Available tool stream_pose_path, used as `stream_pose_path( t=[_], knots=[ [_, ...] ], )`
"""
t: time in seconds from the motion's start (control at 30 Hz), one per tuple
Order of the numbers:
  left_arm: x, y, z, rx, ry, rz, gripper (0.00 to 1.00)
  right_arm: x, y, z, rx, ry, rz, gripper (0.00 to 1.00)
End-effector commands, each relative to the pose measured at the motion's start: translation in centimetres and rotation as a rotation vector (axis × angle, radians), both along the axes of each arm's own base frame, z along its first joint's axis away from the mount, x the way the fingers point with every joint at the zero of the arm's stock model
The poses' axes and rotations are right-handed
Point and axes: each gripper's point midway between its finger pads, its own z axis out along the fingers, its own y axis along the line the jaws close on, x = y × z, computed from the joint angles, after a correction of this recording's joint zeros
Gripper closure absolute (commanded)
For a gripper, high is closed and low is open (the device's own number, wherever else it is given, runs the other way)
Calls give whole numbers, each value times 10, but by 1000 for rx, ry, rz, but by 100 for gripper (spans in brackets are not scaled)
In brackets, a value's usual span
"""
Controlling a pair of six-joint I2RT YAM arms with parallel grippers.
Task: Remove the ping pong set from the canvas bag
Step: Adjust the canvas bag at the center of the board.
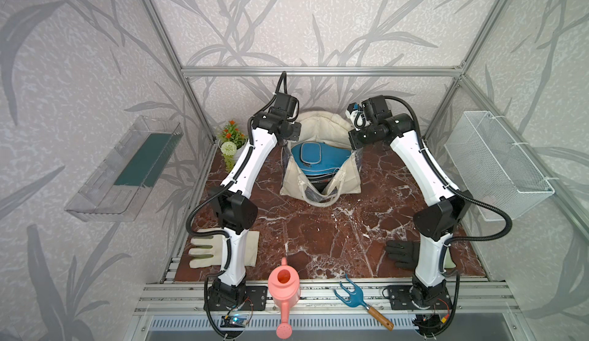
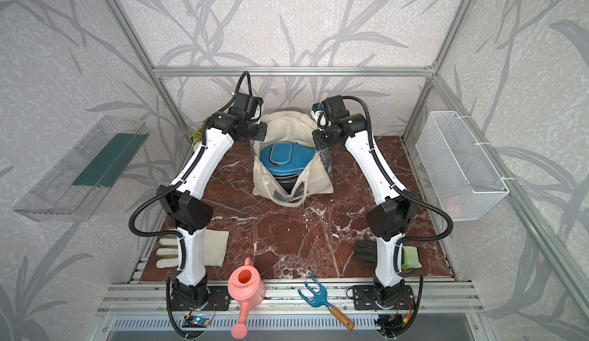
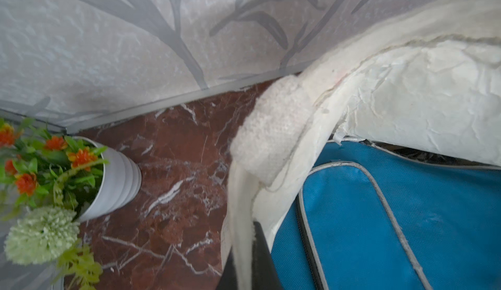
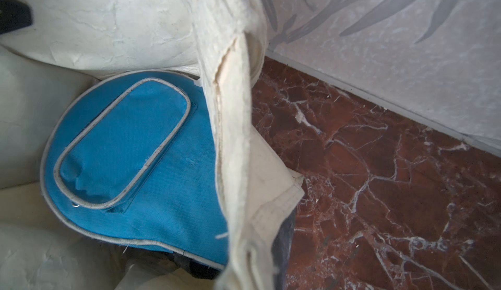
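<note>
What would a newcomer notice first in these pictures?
A bright blue case lies inside the open cream bag at the back of the table. A pink watering can stands at the front edge, with a blue rake beside it.

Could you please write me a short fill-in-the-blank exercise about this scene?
The cream canvas bag holds a paddle-shaped padded zip case coloured ___.
The hand rake with blue metal prongs has a ___ handle.
The black fabric glove lies on the robot's own ___ side.
The plastic watering can beside the rake is coloured ___.
Missing words: blue; wooden; right; pink.
</note>
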Motion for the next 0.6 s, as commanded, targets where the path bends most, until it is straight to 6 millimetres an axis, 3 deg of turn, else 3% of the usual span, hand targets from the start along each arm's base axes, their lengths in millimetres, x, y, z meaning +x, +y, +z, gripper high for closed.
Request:
stream_pose_path(
  t=[0.0, 0.13, 0.23, 0.37, 0.4, 0.43, 0.5, 0.57],
  knots=[
    [13, 18, 106, -34, -313, 2, 100, 9, 12, 64, 63, -216, 77, 100],
    [8, 13, 83, -44, -241, -24, 100, 3, 16, 43, 70, -186, 110, 100],
    [-1, 8, 44, -65, -174, -40, 100, -9, 18, 15, 97, -172, 125, 100],
    [-21, -2, 18, -152, -171, -86, 100, -28, 10, -22, 92, -122, 111, 100],
    [-26, -3, 12, -167, -163, -87, 100, -34, 6, -17, 91, -133, 108, 99],
    [-30, -4, 10, -183, -165, -83, 100, -40, 3, -22, 83, -121, 106, 94],
    [-39, -6, 5, -197, -163, -91, 100, -50, -1, -24, 71, -105, 114, 72],
    [-47, -8, 4, -195, -176, -103, 100, -59, -5, -15, 57, -103, 126, 38]
  ],
)
